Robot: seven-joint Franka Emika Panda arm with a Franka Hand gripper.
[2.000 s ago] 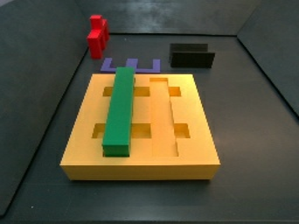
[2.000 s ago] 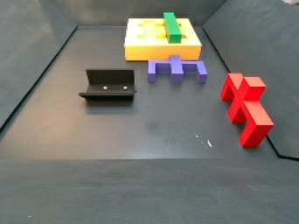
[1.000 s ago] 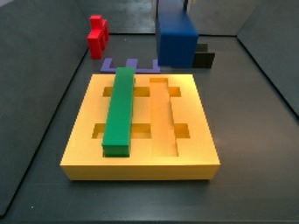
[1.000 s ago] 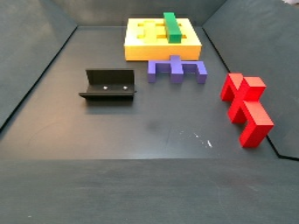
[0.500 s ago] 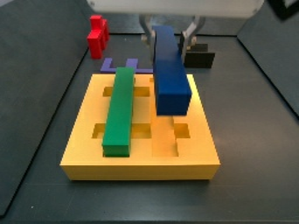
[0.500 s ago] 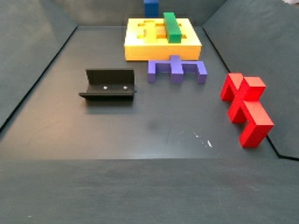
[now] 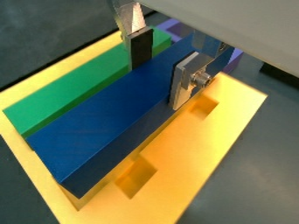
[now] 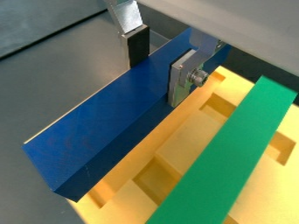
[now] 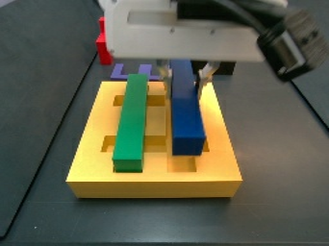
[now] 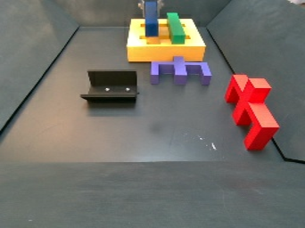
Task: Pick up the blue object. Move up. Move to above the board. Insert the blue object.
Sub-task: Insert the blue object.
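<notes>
The gripper (image 7: 160, 58) is closed on the blue object (image 7: 111, 131), its silver fingers (image 8: 184, 76) pressing the bar's two long faces near the middle, so the bar reaches out on both sides of the grip. In both wrist views the pads sit flat against the blue faces with no gap showing.

The blue object (image 9: 188, 110) hangs over the board (image 9: 96, 154), lined up lengthwise with the free groove beside the green bar (image 9: 130, 117). In a side view its front end appears at or just above the board's top; whether it has entered the groove cannot be told. The board lies toward one end of the tabletop, by the far wall in a side view (image 10: 138, 52).

The main risk, as I judge it, is that the bar is off-line: held near its middle, its free ends could sag or yaw, catch the groove's edge and jam or ride up. A sideways error could also rub it against the green bar (image 8: 225, 157). Letting go before it is seated could leave it tilted on the ridge.

The purple U-shaped piece (image 10: 181, 69), the fixture (image 10: 111, 86) and the red piece (image 10: 251, 109) stand apart on the floor, out of the way.
</notes>
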